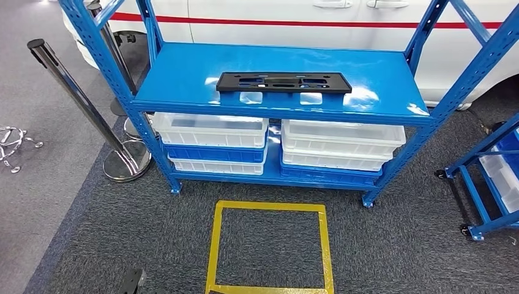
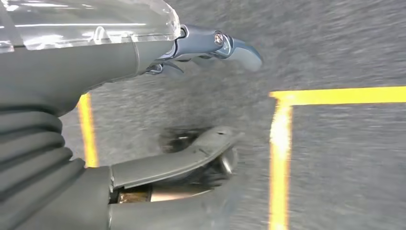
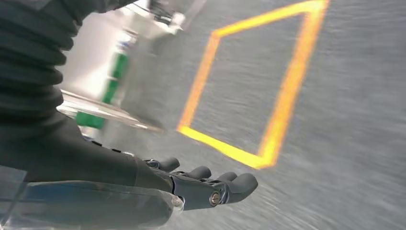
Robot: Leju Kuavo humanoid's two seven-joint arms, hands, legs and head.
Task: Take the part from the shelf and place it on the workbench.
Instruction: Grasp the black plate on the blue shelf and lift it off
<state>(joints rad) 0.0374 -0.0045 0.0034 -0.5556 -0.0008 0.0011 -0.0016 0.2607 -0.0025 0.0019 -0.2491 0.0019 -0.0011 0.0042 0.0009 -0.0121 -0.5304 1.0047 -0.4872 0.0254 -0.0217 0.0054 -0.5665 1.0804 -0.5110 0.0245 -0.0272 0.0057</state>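
The black part (image 1: 283, 82) lies flat on the top level of the blue shelf (image 1: 183, 67), a long, thin panel running side to side across the shelf, set back from the front edge and roughly centred between the uprights. Nothing touches it. Below it sit stacked white and blue bins (image 1: 211, 142), and in front of the shelf, on the grey carpet, a yellow taped square (image 1: 214, 245) marks the floor.

Both arms hang low. In the left wrist view, the left hand (image 2: 206, 103) is loose, thumb and fingers spread apart, nothing between them, grey carpet and yellow tape behind it. In the right wrist view, the right hand (image 3: 206, 184) is also released and holding nothing, fingers lightly curved over the carpet beside a corner of the taped square.

So here's the key relation: the part is up and ahead of both hands, well apart from either, and because it lies crosswise and near the middle, neither hand looks clearly nearer. My read is that the task has barely begun; the reach is yet to come. With the long axis running left to right, a hand at each end looks like the natural grasp, coming in over the front edge. The thin, flat shape could be awkward to get fingers under.
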